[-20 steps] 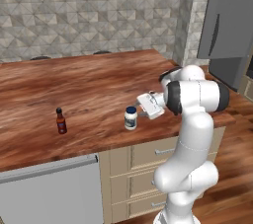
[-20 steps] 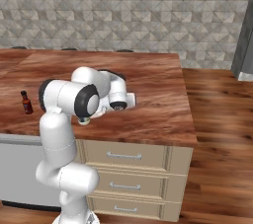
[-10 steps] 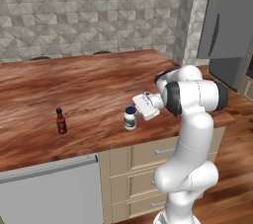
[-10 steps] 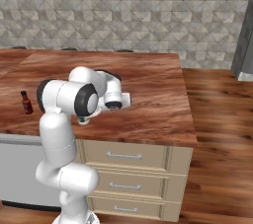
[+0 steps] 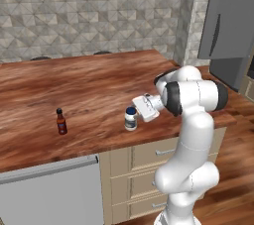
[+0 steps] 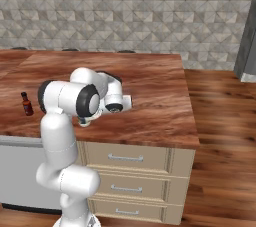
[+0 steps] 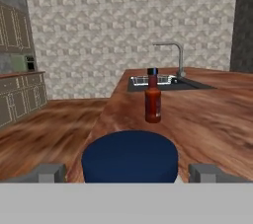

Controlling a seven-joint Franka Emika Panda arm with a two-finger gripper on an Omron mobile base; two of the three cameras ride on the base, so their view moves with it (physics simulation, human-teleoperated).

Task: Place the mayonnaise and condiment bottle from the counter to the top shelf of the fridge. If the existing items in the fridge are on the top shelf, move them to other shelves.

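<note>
Along the front edge of the counter (image 5: 99, 90), the mayonnaise (image 5: 131, 119) stands upright, and the white arm reaches level toward it from the side nearer the fridge (image 5: 228, 21). From the left base camera the gripper (image 5: 139, 109) sits just beside the jar's blue lid. The right base camera has the arm's own bulk covering most of the jar, leaving a sliver of it. Up close, the hand camera shows the blue lid between two grey fingertips (image 7: 49, 172), spread wide on either side with gaps and not touching it. The condiment bottle (image 5: 61, 121) stands upright well beyond the jar, farther from the fridge. Past that bottle, the hand camera adds a sink (image 7: 158, 82) with a faucet.
</note>
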